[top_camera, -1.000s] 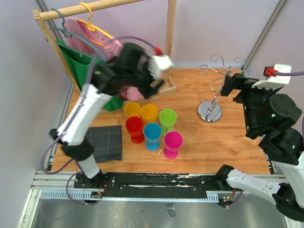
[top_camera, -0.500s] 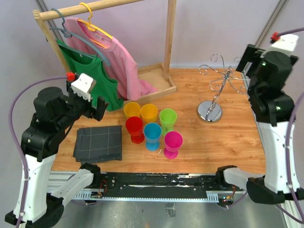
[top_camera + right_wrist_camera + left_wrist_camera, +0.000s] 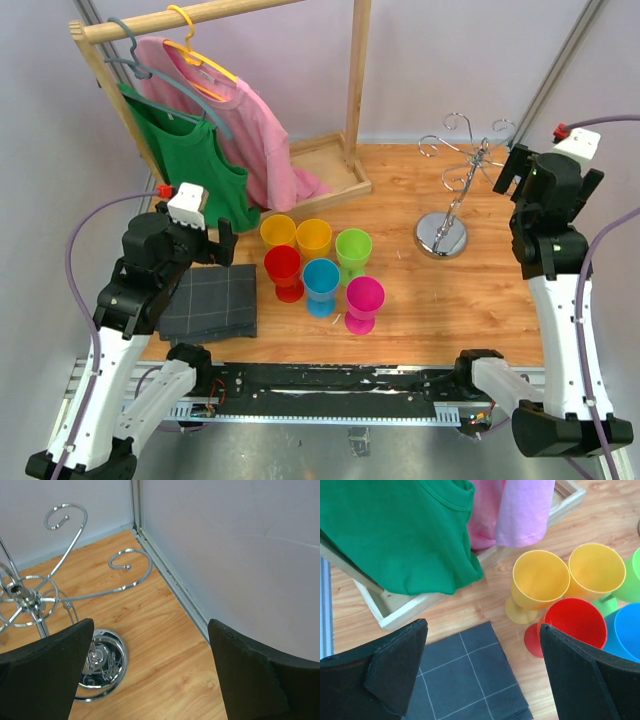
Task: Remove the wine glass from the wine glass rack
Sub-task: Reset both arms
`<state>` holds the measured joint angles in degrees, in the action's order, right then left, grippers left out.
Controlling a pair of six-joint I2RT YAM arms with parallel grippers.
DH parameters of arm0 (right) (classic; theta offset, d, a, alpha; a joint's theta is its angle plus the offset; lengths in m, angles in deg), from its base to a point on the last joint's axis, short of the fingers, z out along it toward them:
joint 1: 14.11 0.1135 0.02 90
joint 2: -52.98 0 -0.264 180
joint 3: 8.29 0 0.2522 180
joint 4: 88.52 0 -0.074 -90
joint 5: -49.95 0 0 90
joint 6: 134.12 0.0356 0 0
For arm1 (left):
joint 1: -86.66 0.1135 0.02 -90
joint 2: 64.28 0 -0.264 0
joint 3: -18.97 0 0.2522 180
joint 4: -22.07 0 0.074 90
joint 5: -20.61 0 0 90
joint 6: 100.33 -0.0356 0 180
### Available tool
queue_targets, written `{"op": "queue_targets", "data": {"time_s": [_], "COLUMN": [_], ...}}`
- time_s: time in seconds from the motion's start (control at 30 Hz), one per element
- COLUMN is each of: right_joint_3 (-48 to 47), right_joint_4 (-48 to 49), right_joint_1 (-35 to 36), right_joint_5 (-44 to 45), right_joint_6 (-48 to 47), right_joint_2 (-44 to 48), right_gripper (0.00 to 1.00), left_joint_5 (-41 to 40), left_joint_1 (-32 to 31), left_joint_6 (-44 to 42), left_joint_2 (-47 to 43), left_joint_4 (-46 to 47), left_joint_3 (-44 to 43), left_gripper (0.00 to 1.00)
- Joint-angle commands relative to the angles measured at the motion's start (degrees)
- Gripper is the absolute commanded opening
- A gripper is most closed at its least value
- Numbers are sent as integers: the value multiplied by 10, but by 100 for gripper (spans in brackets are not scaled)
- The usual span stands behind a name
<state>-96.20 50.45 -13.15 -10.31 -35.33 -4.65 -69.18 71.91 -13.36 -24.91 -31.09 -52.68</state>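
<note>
A robotics lab test cell, staged rather than lived in.
A wooden table stands boxed in by plain pale walls and aluminium frame posts. A black mounting rail at its near edge carries the cabled left arm and right arm. Unrelated props share the top: a clothes rack, bright plastic cups, a chrome wine glass rack and a folded cloth.
</note>
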Motion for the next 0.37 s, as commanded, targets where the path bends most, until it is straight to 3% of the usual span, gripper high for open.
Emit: {"op": "queue_targets", "data": {"time_s": [0.0,0.33], "right_joint_3": [7,15], "right_joint_4": [24,15], "right_joint_1": [-9,-10], "right_joint_5": [10,1], "right_joint_6": [-11,-6], "right_joint_2": [21,31], "right_gripper": [98,98], "left_joint_5": [-28,-18], "left_joint_1": [4,4], "left_joint_6": [43,25], "left_joint_2": [-15,-43], "left_joint_4": [84,106], "left_joint_3": [20,60], "left_gripper": [99,99]}}
